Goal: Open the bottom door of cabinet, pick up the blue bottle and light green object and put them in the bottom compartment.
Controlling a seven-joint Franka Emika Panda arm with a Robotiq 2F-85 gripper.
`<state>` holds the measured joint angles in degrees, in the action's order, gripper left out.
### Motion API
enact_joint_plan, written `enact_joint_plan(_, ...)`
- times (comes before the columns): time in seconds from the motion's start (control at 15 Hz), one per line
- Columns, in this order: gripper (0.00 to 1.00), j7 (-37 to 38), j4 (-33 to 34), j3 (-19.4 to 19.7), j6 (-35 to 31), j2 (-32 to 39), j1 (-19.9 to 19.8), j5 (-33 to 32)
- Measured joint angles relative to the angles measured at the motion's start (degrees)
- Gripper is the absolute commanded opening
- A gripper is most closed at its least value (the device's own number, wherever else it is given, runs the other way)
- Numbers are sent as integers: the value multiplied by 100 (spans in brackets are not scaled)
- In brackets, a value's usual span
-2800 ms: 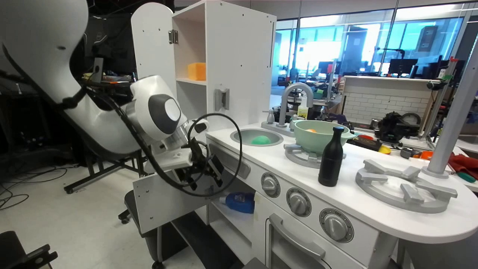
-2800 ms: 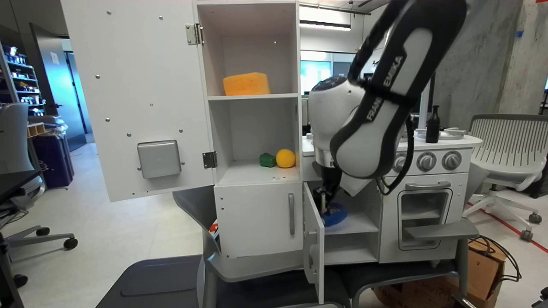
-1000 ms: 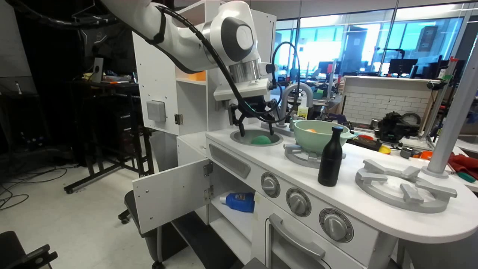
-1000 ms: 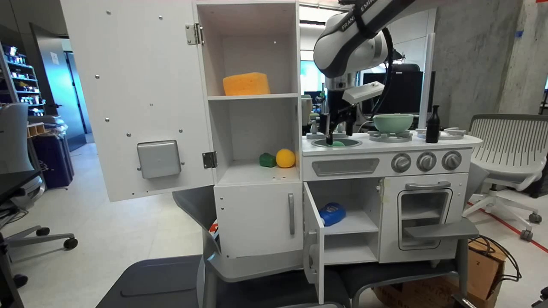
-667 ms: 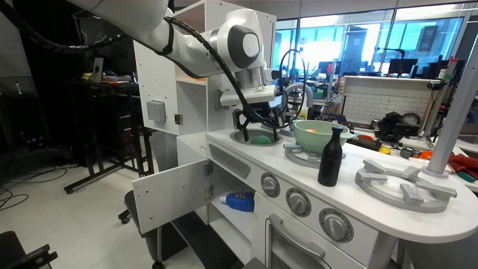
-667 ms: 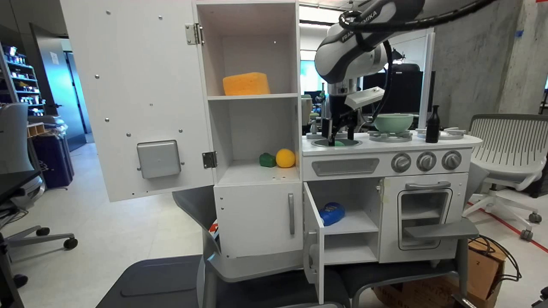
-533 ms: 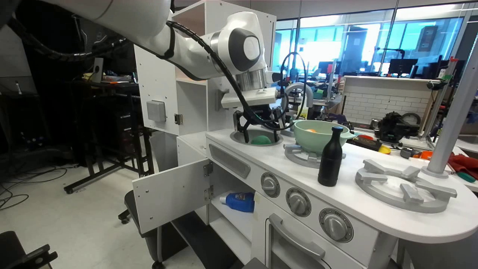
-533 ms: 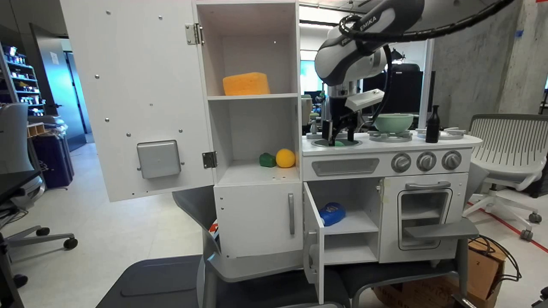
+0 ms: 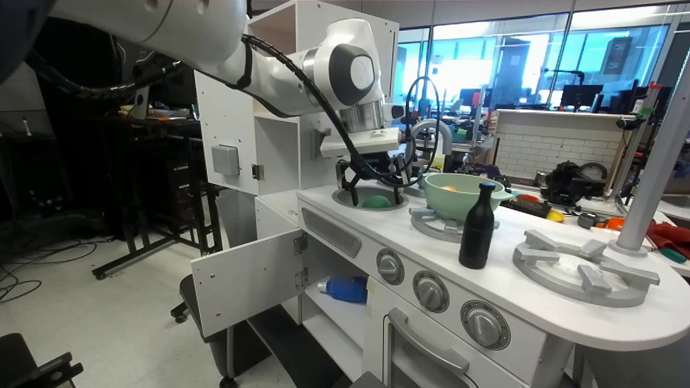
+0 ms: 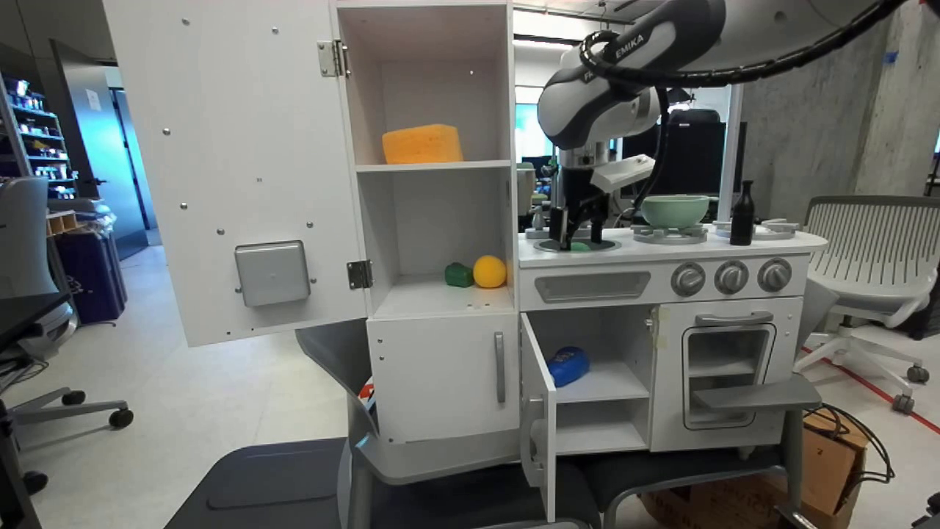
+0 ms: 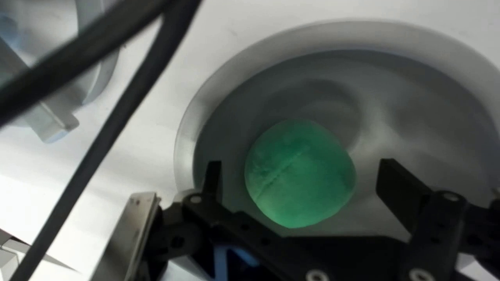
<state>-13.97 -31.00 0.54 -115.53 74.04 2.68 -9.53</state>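
The cabinet has its bottom door swung wide. Inside the bottom compartment, the blue bottle lies on its side on the shelf, also visible in an exterior view as a blue bottle. A rounded light green object rests in the grey sink. My gripper points down into that sink, open, one finger on each side of the light green object with gaps to both. In an exterior view the gripper sits low, fingertips below the sink's rim.
Beside the sink rise a grey faucet and a pale green bowl on a burner. A black bottle stands near the counter's front. The tower holds an orange block, a yellow ball and a green piece.
My gripper has risen from beside the blue bottle, crossed over the counter and come down into the sink. It has hardly moved lately. The blue bottle has shifted slightly on its shelf.
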Motion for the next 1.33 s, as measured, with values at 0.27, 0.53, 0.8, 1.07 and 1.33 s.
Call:
enact_joint_plan(0.27, 100, -126, 0, -90, 0, 30, 0, 0)
enact_joint_plan(0.53, 100, -188, 12, -127, 0, 103, -11, 1)
enact_joint_plan(0.8, 74, -192, 29, -132, 0, 110, -49, 1)
enact_joint_plan(1.07, 42, -193, 59, -132, -1, 116, -97, 1)
enact_joint_plan(1.33, 16, -193, 77, -132, -1, 116, -112, 1)
